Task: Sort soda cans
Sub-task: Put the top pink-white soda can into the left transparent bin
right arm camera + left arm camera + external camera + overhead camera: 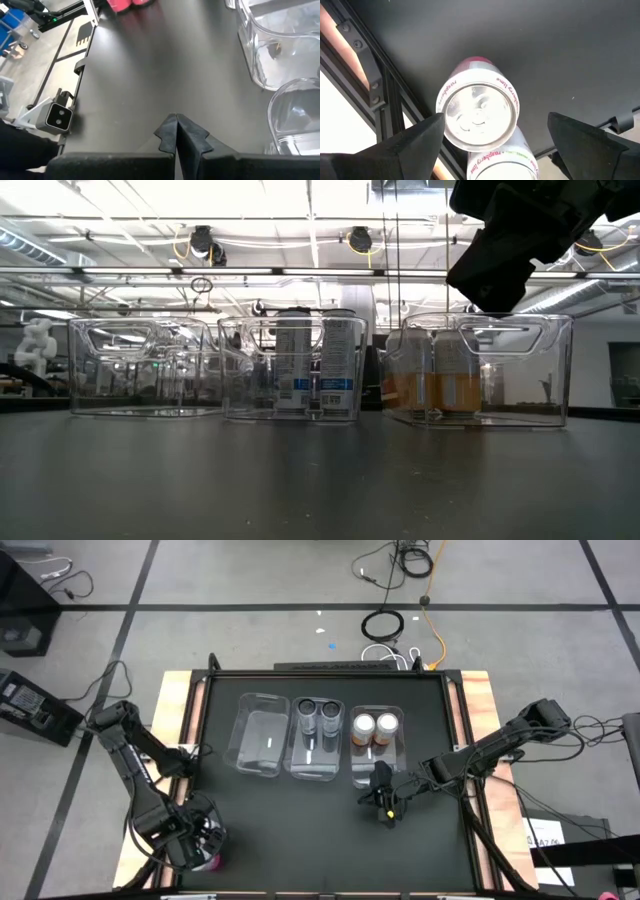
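Sorting pink step | desk (330, 830) | 3 bins: left bin (260, 735) empty, middle 2 dark cans (318, 718), right 2 orange cans (373, 728) | left pincer (490, 145) open astride 1 of 2 pink cans (478, 111) at desk's near-left corner | next, likely: close, lift, carry to left bin | right pincer (176, 131) closed, idle near the right bin

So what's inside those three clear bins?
Left bin holds nothing visible. Middle bin has two dark cans, right bin two orange cans. The right hand partly covers the right bin's front.
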Robot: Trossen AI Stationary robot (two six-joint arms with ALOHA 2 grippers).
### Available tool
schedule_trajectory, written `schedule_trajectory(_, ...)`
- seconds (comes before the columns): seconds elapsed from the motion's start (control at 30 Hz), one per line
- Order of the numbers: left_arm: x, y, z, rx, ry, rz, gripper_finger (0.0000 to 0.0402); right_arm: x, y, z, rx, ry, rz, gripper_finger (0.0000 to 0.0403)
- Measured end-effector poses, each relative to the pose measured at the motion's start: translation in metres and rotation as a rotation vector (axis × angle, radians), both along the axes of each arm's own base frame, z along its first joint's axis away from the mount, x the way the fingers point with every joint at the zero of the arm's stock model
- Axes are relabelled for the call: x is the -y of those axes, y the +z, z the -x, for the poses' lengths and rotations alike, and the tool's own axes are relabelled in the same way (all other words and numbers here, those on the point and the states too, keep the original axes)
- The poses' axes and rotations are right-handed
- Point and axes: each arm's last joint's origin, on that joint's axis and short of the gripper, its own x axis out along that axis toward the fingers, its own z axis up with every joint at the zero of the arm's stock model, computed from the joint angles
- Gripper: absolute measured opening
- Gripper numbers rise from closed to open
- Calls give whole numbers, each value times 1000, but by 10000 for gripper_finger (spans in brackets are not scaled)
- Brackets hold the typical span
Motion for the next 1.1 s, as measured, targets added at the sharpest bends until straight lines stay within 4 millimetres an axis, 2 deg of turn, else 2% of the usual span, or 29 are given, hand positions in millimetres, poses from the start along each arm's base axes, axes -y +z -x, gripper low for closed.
schedule_trajectory(0.47, -2, -1, 11, -45, -9, -66, 363, -1, 0, 0, -13, -30, -50, 0)
schedule_trajectory(0.83, -2, -17, 11, -12, -10, -72, 363, -1, 0, 0, -12, -31, -50, 0)
schedule_trajectory(1.1, -1, -40, 9, 9, -7, -42, 363, -1, 0, 0, -11, -32, -52, 0)
